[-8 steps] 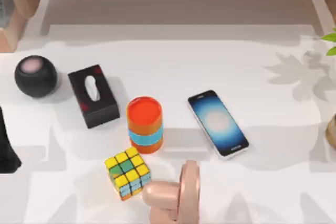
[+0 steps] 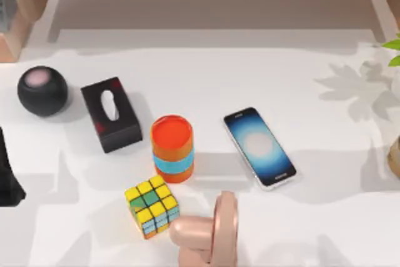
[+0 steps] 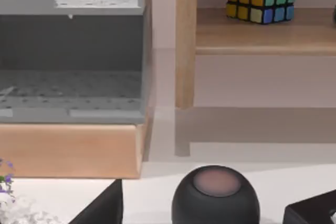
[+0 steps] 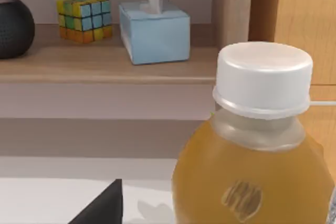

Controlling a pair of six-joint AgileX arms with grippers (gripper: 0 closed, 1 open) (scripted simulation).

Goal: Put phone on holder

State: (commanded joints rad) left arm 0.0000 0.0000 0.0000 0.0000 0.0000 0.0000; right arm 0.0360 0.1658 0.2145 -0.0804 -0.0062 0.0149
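The phone [image 2: 259,147] lies flat on the tabletop [image 2: 250,73], untouched, at two o'clock from the pink holder [image 2: 212,229]. The grasp has not begun; neither arm's fingers can be judged.

On the white table [image 2: 250,73], the slim black-framed phone with a blue screen [image 2: 259,147] lies flat right of centre, with the orange-and-blue banded cylinder [image 2: 172,148] to its left. Farther left stand the black tissue box [image 2: 110,114] and the black round speaker [image 2: 42,90]. Near the cylinder sit the multicoloured puzzle cube [image 2: 152,206] and, just right of it, the pink rounded holder [image 2: 209,232] at the near edge.
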